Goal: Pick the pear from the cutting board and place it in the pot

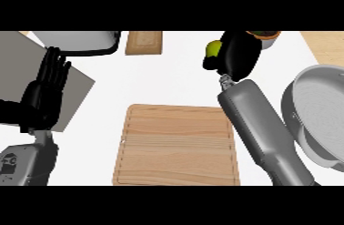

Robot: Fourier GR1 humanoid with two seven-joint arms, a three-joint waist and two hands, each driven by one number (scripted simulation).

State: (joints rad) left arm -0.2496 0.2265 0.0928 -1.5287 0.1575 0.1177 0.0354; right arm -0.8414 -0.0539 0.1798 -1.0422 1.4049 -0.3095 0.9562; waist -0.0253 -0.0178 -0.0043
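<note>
White counter [168, 78]; right hand [236, 55] at upper right grasps pear [214, 49], mostly hidden; pot [321, 115] cut off right; left hand [46, 89] relaxed, left edge.

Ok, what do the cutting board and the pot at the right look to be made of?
The cutting board looks like light, unvarnished wood: pale tan with grain lines running across it and a groove near its edge. The pot looks like brushed metal, perhaps steel: grey with a dull sheen and a paler rim. Neither can be confirmed from looks alone.
</note>
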